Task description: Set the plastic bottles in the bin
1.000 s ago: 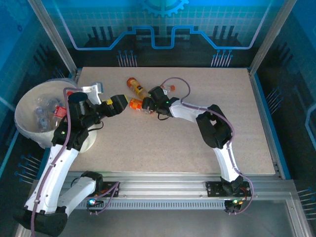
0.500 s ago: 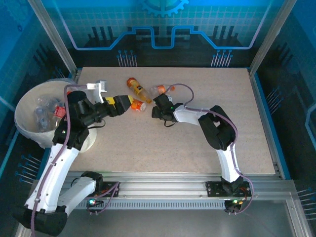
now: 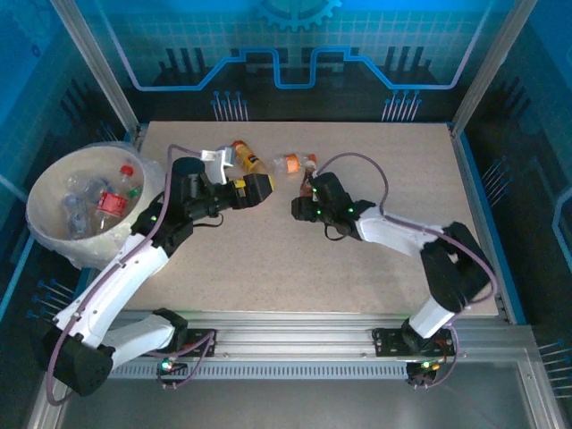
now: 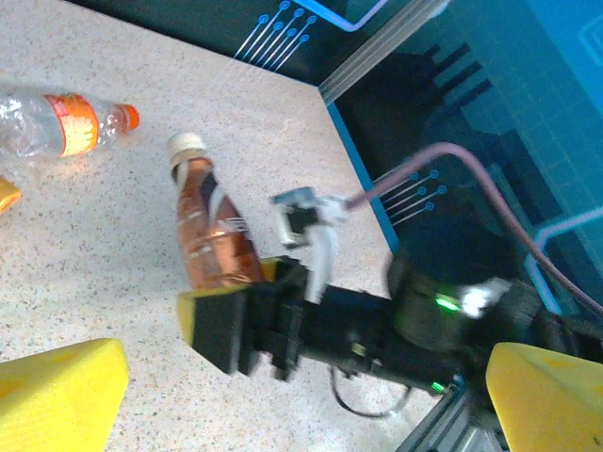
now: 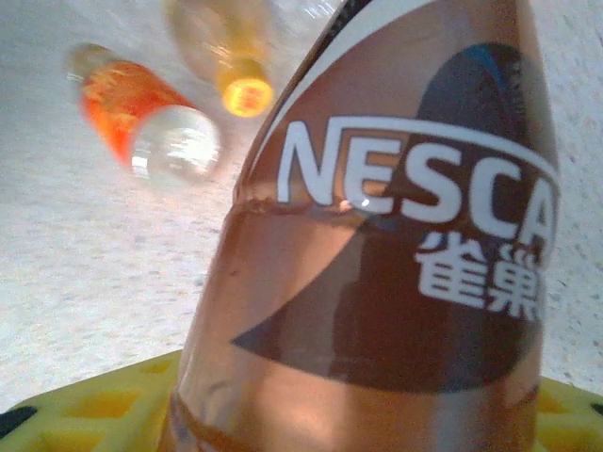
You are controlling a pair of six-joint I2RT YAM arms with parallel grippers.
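My right gripper (image 3: pixel 302 206) is shut on a brown coffee-label plastic bottle (image 5: pixel 396 282), whose body sits between the yellow fingers (image 5: pixel 85 405). In the left wrist view that bottle (image 4: pixel 212 231) sticks out of the right gripper (image 4: pixel 226 320) with its cream cap pointing away. My left gripper (image 3: pixel 259 189) hangs open just left of it, its yellow fingers (image 4: pixel 57 386) wide apart and holding nothing. An orange bottle (image 3: pixel 243 156) and a clear bottle with an orange label (image 3: pixel 295 163) lie on the table beyond both grippers. The bin (image 3: pixel 40 232) stands at the far left with several bottles inside.
The speckled table (image 3: pixel 393 170) stretches to the right and toward the near edge. A metal frame post (image 3: pixel 98 71) rises behind the bin. The right arm's cable (image 3: pixel 357 161) loops over the table near the clear bottle.
The right gripper closed on the brown bottle and drew back toward the right. The left arm swung away from the bin toward the table's middle, staying open.
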